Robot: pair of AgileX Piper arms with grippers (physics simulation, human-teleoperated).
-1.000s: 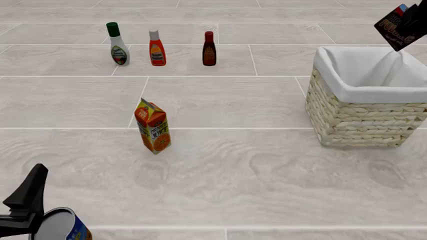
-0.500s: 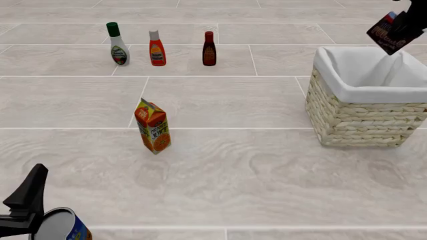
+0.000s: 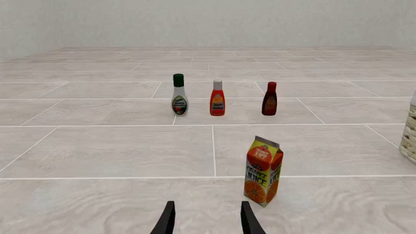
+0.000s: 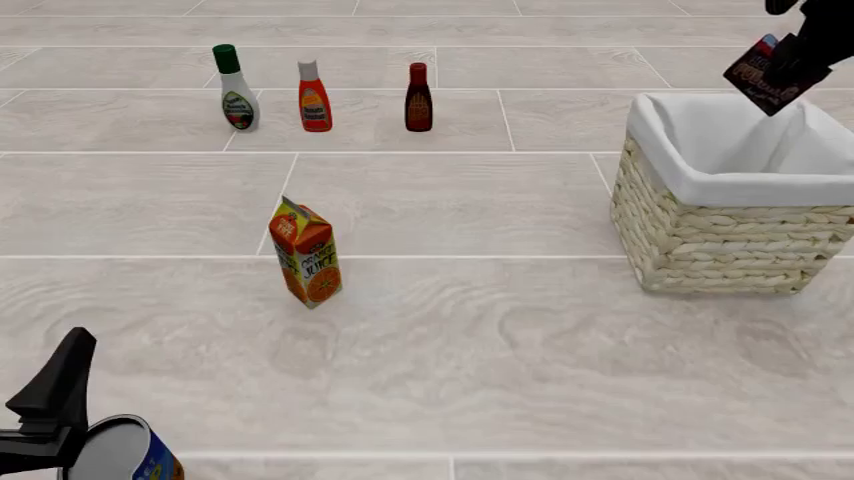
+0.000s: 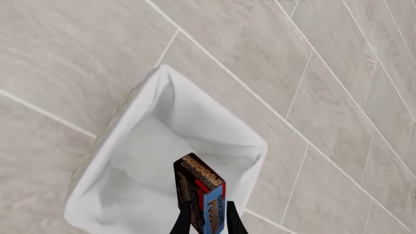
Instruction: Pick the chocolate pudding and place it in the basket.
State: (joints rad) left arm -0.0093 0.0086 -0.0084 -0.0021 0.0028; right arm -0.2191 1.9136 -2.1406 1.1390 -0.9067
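Observation:
The chocolate pudding (image 4: 761,77), a small dark brown carton with reddish print, hangs tilted in the air above the far right part of the basket (image 4: 721,235). My right gripper (image 4: 790,62) is shut on it. In the right wrist view the pudding (image 5: 200,192) sits between the fingers of the right gripper (image 5: 208,219), over the white cloth liner of the basket (image 5: 136,161). My left gripper (image 3: 206,219) is open and holds nothing; it shows at the front left (image 4: 54,395) of the table.
An orange juice carton (image 4: 306,252) stands at centre left. At the back stand a white green-capped bottle (image 4: 236,89), an orange-red bottle (image 4: 314,97) and a dark red sauce bottle (image 4: 418,98). A can (image 4: 123,452) sits at the front left by the left gripper.
My right gripper has carried the pudding to the left, further over the basket. The left arm has not moved.

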